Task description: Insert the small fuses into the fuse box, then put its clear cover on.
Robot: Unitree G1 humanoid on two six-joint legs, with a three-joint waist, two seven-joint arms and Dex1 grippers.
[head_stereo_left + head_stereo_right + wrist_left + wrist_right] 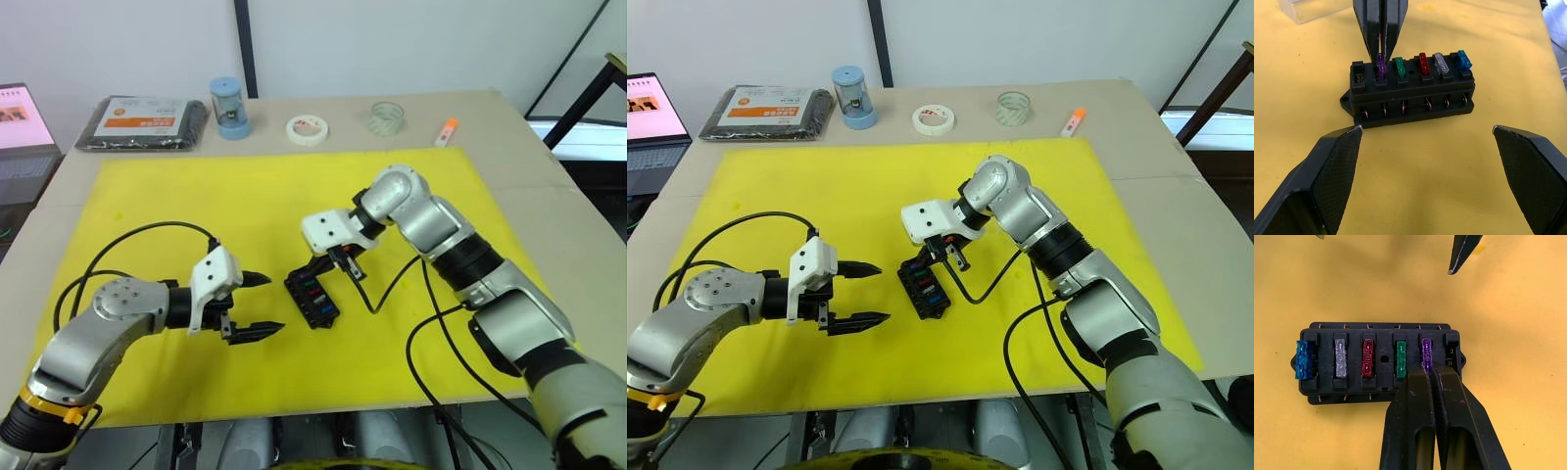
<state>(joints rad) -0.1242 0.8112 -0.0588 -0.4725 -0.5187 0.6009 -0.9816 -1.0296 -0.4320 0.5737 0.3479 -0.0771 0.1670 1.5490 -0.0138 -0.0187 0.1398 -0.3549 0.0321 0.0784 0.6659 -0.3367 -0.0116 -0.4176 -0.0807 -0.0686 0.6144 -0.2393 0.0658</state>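
No label is legible; the flat black packet point(142, 122) behind the fuse box point(312, 300) bears an orange tag. The fuse box sits mid-way on a yellow mat point(176, 196) over a tan surface point(509, 127). The right gripper point(1427, 372) has its fingers closed together at the purple fuse point(1426, 350), which stands in its slot. Beside the box, the left gripper point(260, 305) has its fingers spread wide, empty. The clear cover point(1312, 9) lies behind the box.

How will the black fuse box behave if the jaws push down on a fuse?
The fuse box looks rigid and sits low and flat on the yellow mat, so tipping seems unlikely. Nothing holds it, and it looks light, so an off-centre push may slide it.
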